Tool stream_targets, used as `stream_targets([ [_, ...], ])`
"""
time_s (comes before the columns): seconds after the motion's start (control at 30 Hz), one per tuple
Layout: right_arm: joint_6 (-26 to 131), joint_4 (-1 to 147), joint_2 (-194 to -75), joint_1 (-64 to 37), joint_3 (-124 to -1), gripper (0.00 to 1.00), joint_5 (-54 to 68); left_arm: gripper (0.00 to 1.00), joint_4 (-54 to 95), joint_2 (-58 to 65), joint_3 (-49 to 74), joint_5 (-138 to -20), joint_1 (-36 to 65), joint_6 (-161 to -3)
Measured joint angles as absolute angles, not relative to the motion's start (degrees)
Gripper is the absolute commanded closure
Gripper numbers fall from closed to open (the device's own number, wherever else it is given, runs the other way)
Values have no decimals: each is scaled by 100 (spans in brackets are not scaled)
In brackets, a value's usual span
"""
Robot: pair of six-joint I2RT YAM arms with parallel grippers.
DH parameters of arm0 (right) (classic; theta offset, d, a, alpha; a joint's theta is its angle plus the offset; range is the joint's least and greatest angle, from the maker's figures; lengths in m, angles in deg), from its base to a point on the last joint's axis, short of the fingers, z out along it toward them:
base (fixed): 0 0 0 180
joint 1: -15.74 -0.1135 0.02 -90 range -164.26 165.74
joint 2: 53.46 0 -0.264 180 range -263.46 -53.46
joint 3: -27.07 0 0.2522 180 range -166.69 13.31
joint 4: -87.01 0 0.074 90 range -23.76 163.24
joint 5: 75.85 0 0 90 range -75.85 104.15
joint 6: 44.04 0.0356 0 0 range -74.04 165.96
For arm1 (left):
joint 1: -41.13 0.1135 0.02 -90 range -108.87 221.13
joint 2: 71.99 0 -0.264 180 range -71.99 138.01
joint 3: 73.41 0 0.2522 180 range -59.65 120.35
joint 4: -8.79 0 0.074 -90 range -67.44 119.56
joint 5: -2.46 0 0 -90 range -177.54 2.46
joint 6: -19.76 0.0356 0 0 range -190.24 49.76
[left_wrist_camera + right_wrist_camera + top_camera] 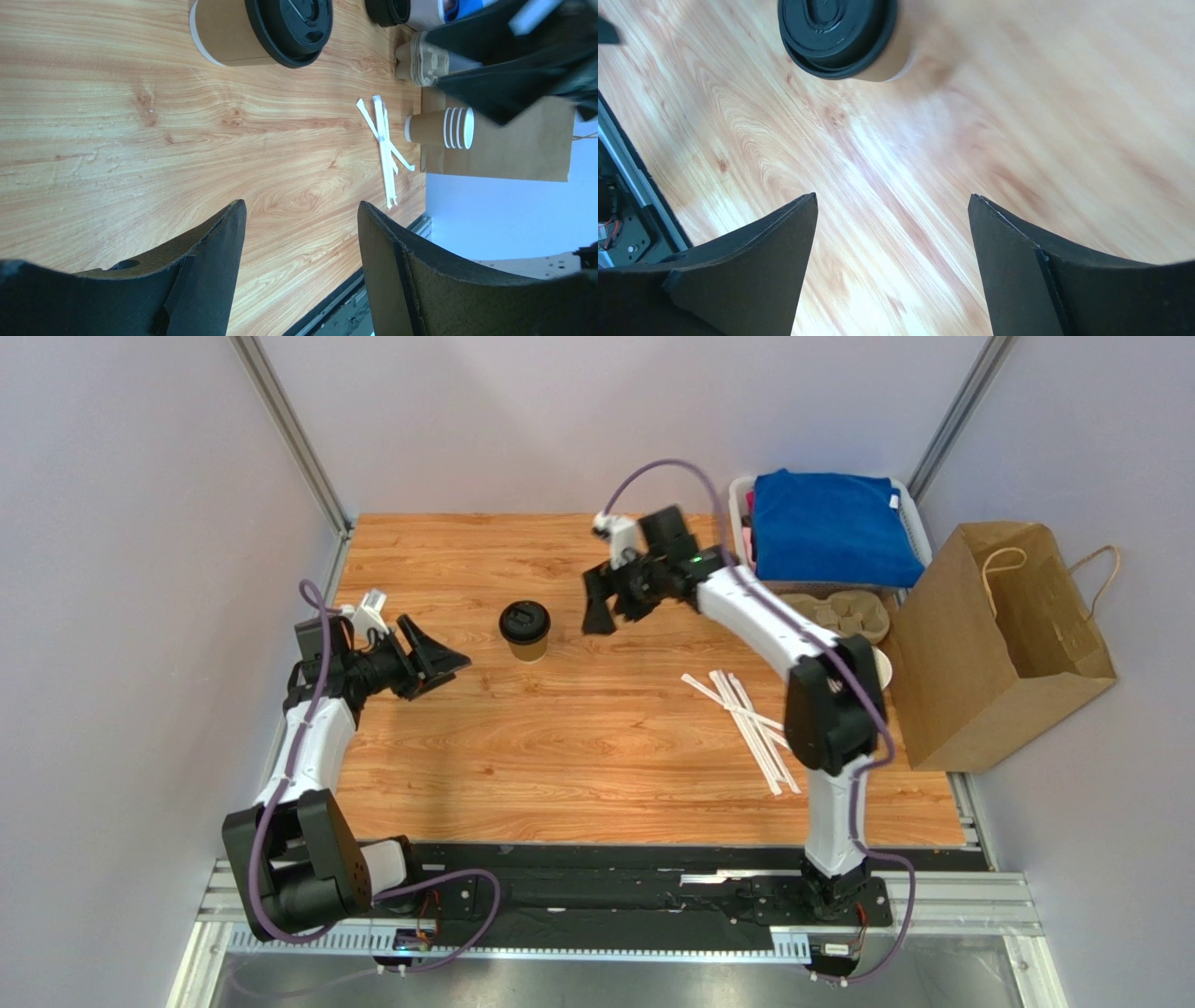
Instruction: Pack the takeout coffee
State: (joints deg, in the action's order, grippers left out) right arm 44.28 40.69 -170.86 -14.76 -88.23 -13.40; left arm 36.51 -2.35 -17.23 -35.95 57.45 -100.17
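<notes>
The takeout coffee (526, 630), a small brown paper cup with a round black lid, stands upright on the wooden table between my two grippers. It also shows at the top of the left wrist view (263, 29) and the right wrist view (840, 35). My left gripper (446, 661) is open and empty, a short way left of the cup. My right gripper (601, 605) is open and empty, just right of the cup and apart from it. In both wrist views the jaws stand wide with bare wood between them.
A brown paper bag (999, 647) stands open at the right table edge. A moulded cup carrier (842, 616) and a white bin with blue cloth (831, 525) sit at the back right. White straws (746, 721) lie on the table. A stack of unlidded cups (441, 128) lies near the bag.
</notes>
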Motion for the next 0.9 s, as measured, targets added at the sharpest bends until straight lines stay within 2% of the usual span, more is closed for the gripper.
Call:
stream_targets([
  [0.17, 4114, 3376, -15491, -477, -9031, 12, -1321, 32, 3634, -333, -1725, -3529, 5662, -9879],
  [0.37, 3959, 2917, -14301, 566, -9573, 9, -1036, 32, 3612, -418, -1592, -3562, 5317, -9519],
  [0.67, 3587, 2019, -13091, 1486, -8618, 9, -326, 32, 3562, -423, -934, -3730, 4508, -8767],
  [0.77, 3425, 1778, -12763, 1586, -8141, 12, -153, 33, 3566, -423, -853, -3781, 4211, -8502],
  [0.87, 3266, 1625, -12594, 1645, -7713, 19, -9, 33, 3634, -421, -759, -3879, 3894, -8242],
  [0.9, 3222, 1603, -12610, 1661, -7610, 24, 48, 33, 3666, -418, -716, -3907, 3802, -8150],
])
